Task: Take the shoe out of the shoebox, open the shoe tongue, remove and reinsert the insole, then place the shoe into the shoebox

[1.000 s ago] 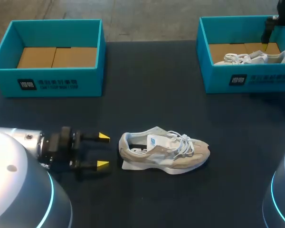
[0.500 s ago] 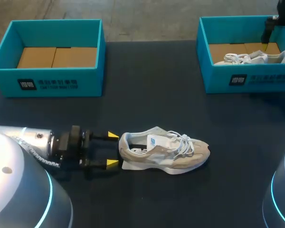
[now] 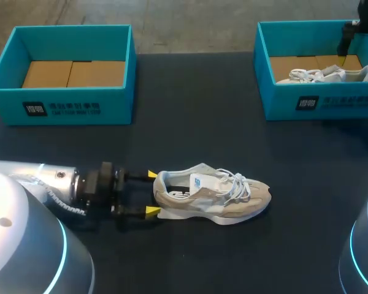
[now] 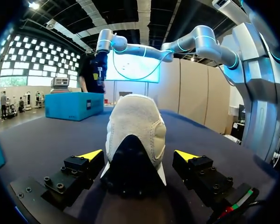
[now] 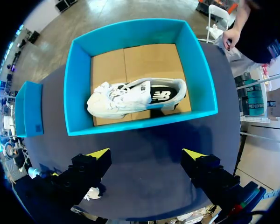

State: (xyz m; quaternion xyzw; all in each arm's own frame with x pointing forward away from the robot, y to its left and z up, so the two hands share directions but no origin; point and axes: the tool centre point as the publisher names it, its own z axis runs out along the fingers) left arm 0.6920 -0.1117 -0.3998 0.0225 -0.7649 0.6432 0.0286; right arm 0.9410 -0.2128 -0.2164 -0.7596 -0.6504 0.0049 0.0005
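Observation:
A beige and white shoe (image 3: 211,196) lies on its sole in the middle of the dark table, heel toward my left arm. My left gripper (image 3: 151,193) is open, its yellow tips level with the heel on either side. In the left wrist view the shoe's heel (image 4: 135,140) sits between the open fingers of the left gripper (image 4: 139,155), and no finger clearly touches it. A second white shoe (image 5: 133,99) lies inside the teal shoebox (image 5: 79,84) at the back right. My right gripper (image 5: 147,153) hangs open above that box, holding nothing.
Another teal shoebox (image 3: 64,107) stands at the back left, with only brown cardboard on its floor. The right-hand shoebox (image 3: 322,104) stands at the table's far right edge. Dark table surface lies between the boxes and the shoe.
My left gripper has slid right along the table, from a gap away from the shoe to having its tips beside the heel. The shoe and the right arm have not moved.

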